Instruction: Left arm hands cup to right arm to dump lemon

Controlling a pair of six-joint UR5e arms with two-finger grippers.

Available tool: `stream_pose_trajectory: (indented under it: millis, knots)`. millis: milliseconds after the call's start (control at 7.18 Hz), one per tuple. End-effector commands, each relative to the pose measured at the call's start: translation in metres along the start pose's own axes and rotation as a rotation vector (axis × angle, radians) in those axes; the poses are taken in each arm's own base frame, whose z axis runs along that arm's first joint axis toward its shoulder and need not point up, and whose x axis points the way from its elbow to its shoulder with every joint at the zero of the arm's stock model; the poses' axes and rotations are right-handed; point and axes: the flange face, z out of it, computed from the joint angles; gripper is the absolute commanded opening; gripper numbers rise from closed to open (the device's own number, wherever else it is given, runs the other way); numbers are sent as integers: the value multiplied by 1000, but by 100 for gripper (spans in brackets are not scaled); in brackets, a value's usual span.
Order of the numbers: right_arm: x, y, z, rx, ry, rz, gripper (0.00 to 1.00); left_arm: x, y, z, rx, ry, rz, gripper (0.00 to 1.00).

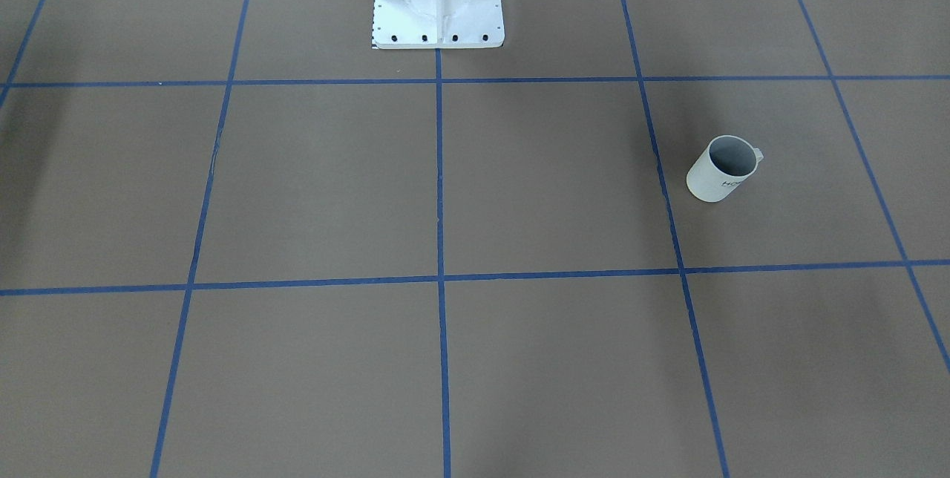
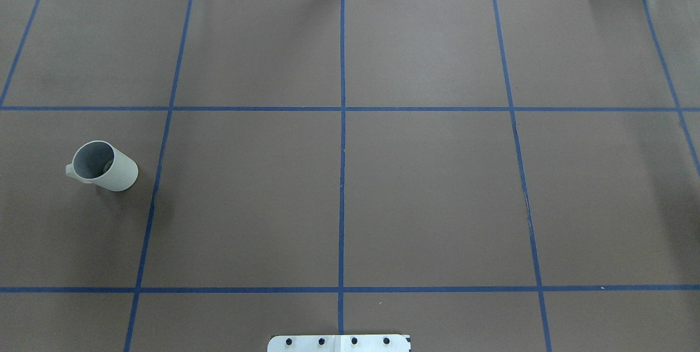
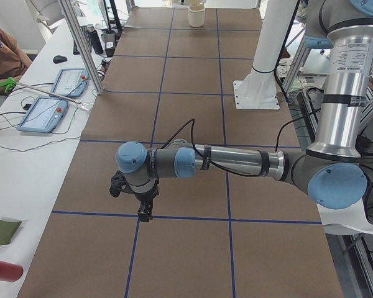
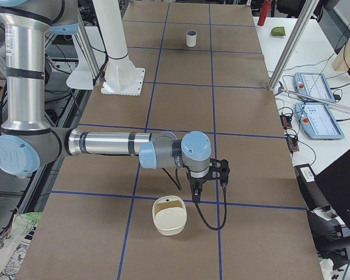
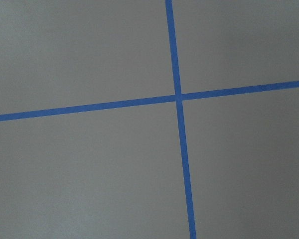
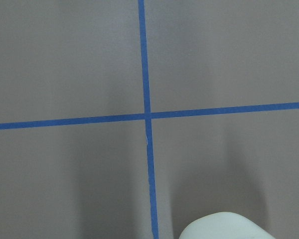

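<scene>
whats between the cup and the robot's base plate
Nothing but bare brown table crossed by blue tape lines lies between the cup and the base plate; the overhead view shows it.

You see the white cup (image 2: 104, 166), grey inside with black lettering on its side, standing upright on the robot's left of the brown worktop (image 2: 383, 204), handle pointing outward.
</scene>
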Motion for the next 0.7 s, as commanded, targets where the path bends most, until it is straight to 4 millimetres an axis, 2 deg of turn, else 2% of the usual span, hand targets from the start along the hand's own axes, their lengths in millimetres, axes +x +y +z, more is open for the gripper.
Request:
stream_pose_trajectory:
  millis: [0,279,418,557]
  knots:
    - [-1,-1,-1,1,-2,0,100,32,-22,-33,81,-19,88,100]
    - [-11,-8,-5,7,-33,-14,100,45,-36,-33,113,-35,137,100]
    - [-15,-11,-4,4,-36,-11,100,62,-40,-33,119,-20,117,100]
    - [-24,-11,4,-13,-39,-27,100,114,-42,-34,128,31,1,100]
